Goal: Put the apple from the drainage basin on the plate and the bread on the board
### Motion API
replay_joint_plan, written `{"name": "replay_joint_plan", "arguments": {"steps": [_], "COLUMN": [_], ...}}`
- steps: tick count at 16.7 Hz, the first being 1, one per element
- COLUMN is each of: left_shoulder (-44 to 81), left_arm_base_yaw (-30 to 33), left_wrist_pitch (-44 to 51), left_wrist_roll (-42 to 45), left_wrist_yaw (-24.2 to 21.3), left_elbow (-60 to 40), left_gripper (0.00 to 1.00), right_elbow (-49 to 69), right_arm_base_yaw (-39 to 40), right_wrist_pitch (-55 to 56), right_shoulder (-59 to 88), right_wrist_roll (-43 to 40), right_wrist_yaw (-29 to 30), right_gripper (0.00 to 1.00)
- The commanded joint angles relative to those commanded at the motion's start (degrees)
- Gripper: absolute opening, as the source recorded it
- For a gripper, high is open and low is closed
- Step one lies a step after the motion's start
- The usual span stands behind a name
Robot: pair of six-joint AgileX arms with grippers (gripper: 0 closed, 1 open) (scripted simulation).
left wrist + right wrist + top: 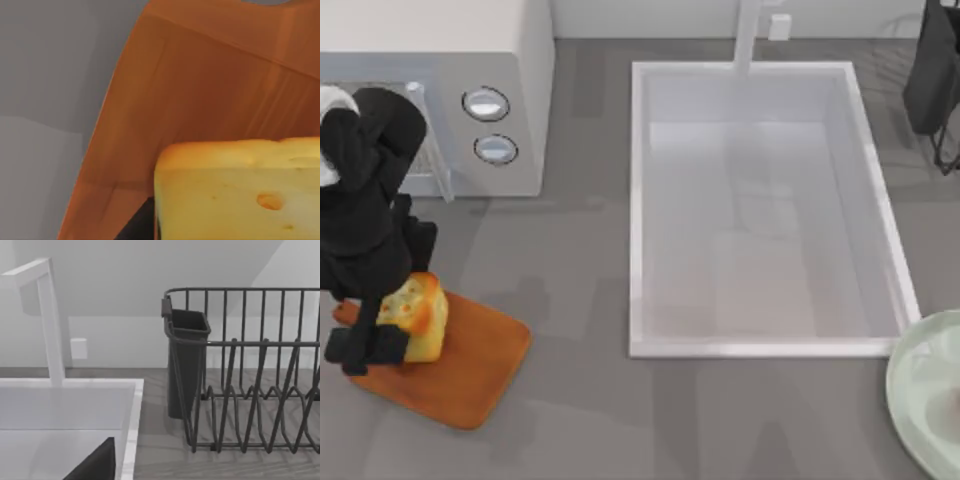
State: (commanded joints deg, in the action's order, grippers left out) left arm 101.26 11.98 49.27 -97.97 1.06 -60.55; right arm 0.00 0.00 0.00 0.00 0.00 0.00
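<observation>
The golden bread (pixel 416 316) leans tilted over the left part of the orange-brown board (pixel 465 375), close above the wood. My left gripper (pixel 378 345) is shut on it from the left side. The left wrist view has the bread (pixel 235 190) up close over the board (pixel 200 85). The white drainage basin (pixel 640 200) holds nothing that I can see. The pale green plate (pixel 920 385) lies at the front right edge. The apple is out of view. My right arm (pixel 932 70) is parked at the front right.
A white microwave (pixel 470 90) with two round knobs stands behind the board. A faucet (pixel 750 35) rises at the basin's back rim. A dark wire dish rack (pixel 250 380) with a cutlery holder (pixel 187 360) stands right of the basin.
</observation>
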Motion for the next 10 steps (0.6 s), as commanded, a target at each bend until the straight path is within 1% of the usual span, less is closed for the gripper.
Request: {"name": "replay_joint_plan", "arguments": {"steps": [10], "left_shoulder": [0.0], "left_arm_base_yaw": [0.0], "left_wrist_pitch": [0.0], "left_wrist_roll": [0.0], "left_wrist_yaw": [0.0], "left_elbow": [0.0], "left_gripper": [0.83], "right_elbow": [0.0], "right_arm_base_yaw": [0.0], "right_wrist_pitch": [0.0], "right_shoulder": [0.0], "right_wrist_roll": [0.0], "right_wrist_yaw": [0.0], "right_gripper": [1.0]}}
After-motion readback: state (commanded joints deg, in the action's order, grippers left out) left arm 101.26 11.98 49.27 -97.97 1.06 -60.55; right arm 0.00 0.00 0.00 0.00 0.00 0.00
